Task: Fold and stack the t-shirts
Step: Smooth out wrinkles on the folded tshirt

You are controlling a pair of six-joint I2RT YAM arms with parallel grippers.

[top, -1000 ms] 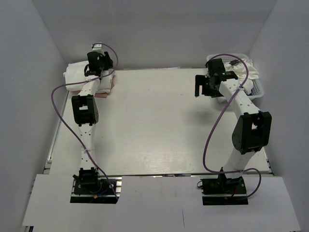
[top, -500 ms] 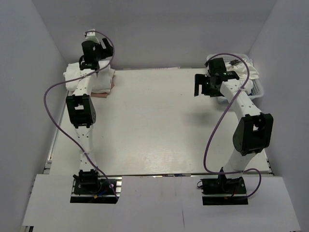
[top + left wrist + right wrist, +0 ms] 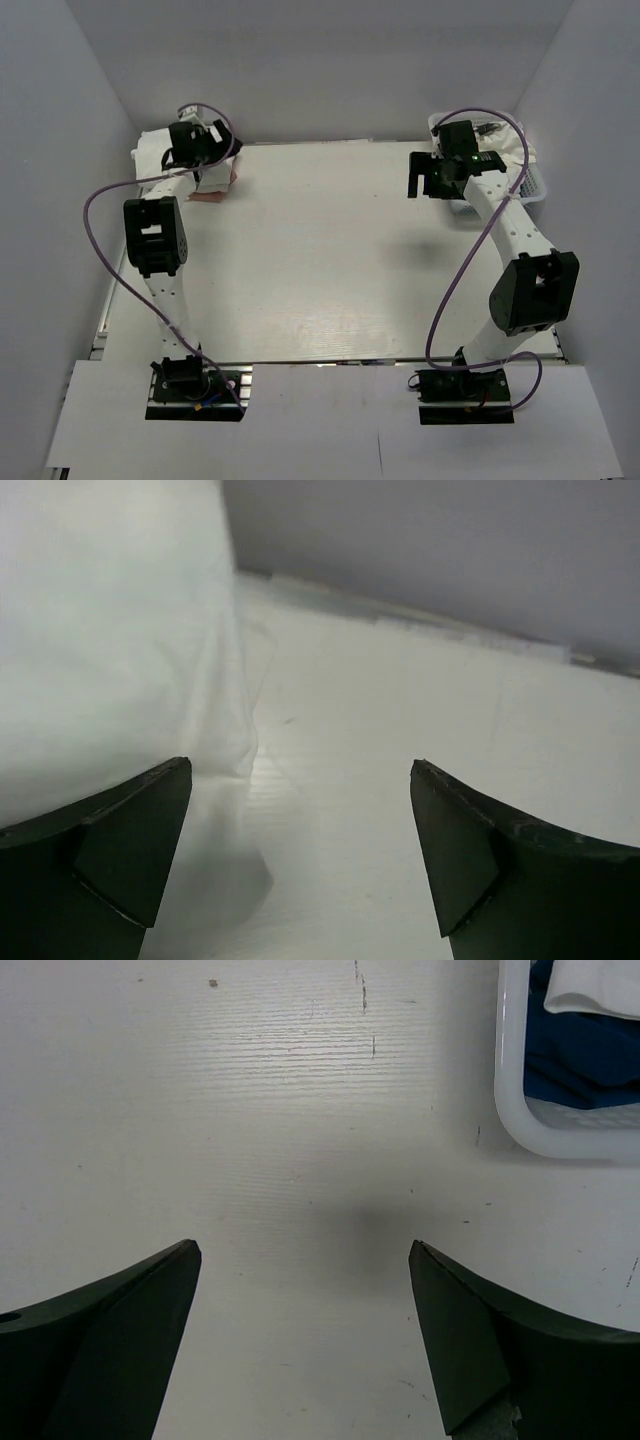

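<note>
White folded t-shirts [image 3: 158, 152] lie stacked at the far left corner of the table [image 3: 320, 270], with a pinkish edge showing at the stack's right side. In the left wrist view the white cloth [image 3: 110, 650] fills the left half and rests on the surface. The left gripper [image 3: 186, 150] hangs over this stack, jaws wide apart and holding nothing [image 3: 300, 772]. At the far right corner stands a white basket [image 3: 537, 188] containing white cloth [image 3: 597, 985] over dark blue cloth [image 3: 580, 1060]. The right gripper [image 3: 427, 178] hovers above bare table just left of the basket, jaws likewise spread and empty [image 3: 303, 1250].
</note>
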